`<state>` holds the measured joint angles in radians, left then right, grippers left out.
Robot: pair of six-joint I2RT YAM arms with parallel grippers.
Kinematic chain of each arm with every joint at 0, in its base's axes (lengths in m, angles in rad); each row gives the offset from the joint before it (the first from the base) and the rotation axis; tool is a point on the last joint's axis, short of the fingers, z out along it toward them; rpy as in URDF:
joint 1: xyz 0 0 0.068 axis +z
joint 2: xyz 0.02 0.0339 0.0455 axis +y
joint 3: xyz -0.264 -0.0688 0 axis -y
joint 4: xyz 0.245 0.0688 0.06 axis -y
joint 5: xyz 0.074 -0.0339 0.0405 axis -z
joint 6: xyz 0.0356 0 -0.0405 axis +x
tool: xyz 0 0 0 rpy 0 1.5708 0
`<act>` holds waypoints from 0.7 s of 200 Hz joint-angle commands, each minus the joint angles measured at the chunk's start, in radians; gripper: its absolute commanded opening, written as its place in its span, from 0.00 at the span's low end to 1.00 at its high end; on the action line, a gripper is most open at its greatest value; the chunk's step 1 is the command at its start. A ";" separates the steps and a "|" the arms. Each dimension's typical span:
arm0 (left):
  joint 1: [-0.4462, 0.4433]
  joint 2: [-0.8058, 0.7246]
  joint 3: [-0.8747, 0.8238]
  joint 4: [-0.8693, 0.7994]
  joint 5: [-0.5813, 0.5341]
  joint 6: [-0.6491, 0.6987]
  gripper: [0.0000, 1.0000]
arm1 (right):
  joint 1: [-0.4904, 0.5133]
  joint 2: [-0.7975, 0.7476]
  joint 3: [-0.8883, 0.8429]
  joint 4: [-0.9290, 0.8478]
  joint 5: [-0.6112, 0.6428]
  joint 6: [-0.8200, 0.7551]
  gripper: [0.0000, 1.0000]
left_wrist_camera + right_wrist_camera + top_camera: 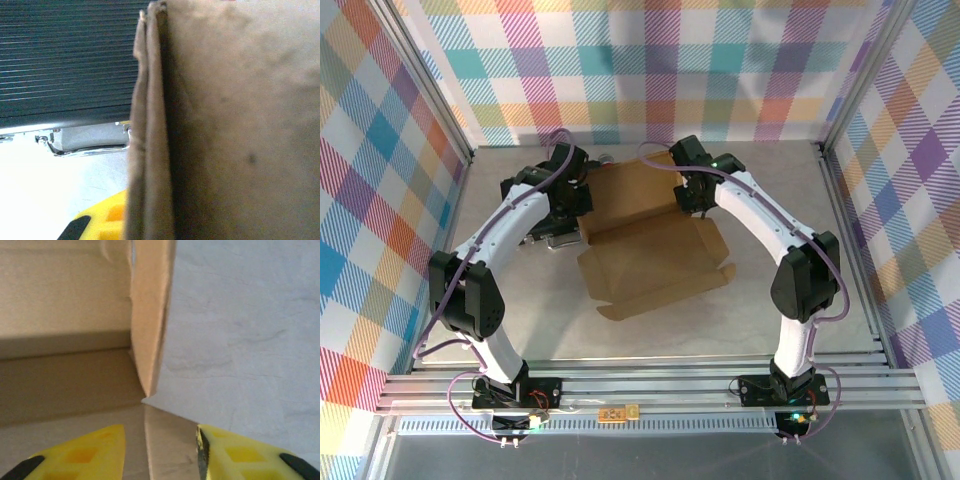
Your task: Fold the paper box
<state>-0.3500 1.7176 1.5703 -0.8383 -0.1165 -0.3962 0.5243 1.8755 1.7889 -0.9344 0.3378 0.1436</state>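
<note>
The paper box [655,265] is a brown cardboard sheet lying partly folded in the middle of the table, its front panel flat and open toward me. My left gripper [563,222] is at the box's left edge, shut on a doubled side wall [150,125]. One yellow finger [102,220] shows to the left of that wall; the other is hidden behind the cardboard. My right gripper [692,203] is at the box's right side. In the right wrist view it [160,452] is open, its yellow fingers apart over a low flap [170,440], with an upright side flap [150,315] just ahead.
A black ribbed case [65,55] with a metal clasp [85,145] lies just left of the box, under the left arm. Bare grey table [240,315] lies right of the box. Plaid walls enclose the table and an aluminium rail [650,385] runs along the front.
</note>
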 commanded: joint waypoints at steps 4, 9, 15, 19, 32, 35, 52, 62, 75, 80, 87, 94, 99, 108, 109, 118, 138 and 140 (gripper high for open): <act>0.009 0.009 0.031 -0.020 0.016 0.008 0.00 | -0.080 -0.024 -0.010 0.108 -0.164 -0.015 0.51; 0.009 0.010 0.031 -0.020 0.019 0.010 0.00 | -0.090 -0.021 -0.010 0.123 -0.191 -0.026 0.52; 0.011 0.011 0.032 -0.023 0.021 0.012 0.00 | -0.099 -0.014 -0.006 0.137 -0.226 -0.041 0.54; 0.011 0.011 0.031 -0.024 0.022 0.011 0.00 | -0.105 -0.009 -0.004 0.145 -0.252 -0.051 0.54; 0.014 0.011 0.035 -0.028 0.025 0.013 0.00 | -0.111 0.016 0.012 0.162 -0.297 -0.068 0.55; 0.015 0.011 0.036 -0.028 0.027 0.013 0.00 | -0.113 0.024 0.018 0.161 -0.302 -0.068 0.55; 0.018 0.012 0.041 -0.032 0.030 0.013 0.00 | -0.116 0.074 0.047 0.157 -0.295 -0.065 0.54; 0.020 0.014 0.046 -0.037 0.032 0.014 0.00 | -0.117 0.095 0.055 0.162 -0.290 -0.061 0.52; 0.023 0.015 0.051 -0.043 0.034 0.016 0.00 | -0.116 0.117 0.067 0.168 -0.284 -0.057 0.49; 0.025 0.014 0.051 -0.044 0.037 0.018 0.00 | -0.117 0.125 0.074 0.167 -0.284 -0.055 0.48; 0.026 0.016 0.052 -0.044 0.039 0.018 0.00 | -0.116 0.136 0.085 0.168 -0.288 -0.053 0.48; 0.027 0.016 0.051 -0.045 0.039 0.018 0.00 | -0.117 0.143 0.098 0.168 -0.293 -0.049 0.48; 0.028 0.016 0.051 -0.045 0.040 0.018 0.00 | -0.116 0.151 0.105 0.167 -0.296 -0.047 0.48; 0.029 0.017 0.050 -0.046 0.043 0.020 0.00 | -0.117 0.164 0.119 0.167 -0.300 -0.041 0.48; 0.029 0.018 0.050 -0.046 0.043 0.019 0.00 | -0.117 0.164 0.120 0.167 -0.300 -0.041 0.48; 0.029 0.019 0.051 -0.048 0.043 0.019 0.00 | -0.115 0.179 0.133 0.166 -0.297 -0.037 0.47; 0.032 0.021 0.054 -0.051 0.046 0.020 0.00 | -0.112 0.202 0.152 0.160 -0.268 -0.029 0.41; 0.032 0.023 0.054 -0.051 0.046 0.021 0.00 | -0.111 0.204 0.154 0.159 -0.264 -0.029 0.40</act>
<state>-0.3290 1.7294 1.5875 -0.8642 -0.0944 -0.3882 0.4061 2.0617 1.8858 -0.7826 0.0666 0.1001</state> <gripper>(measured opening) 0.076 0.438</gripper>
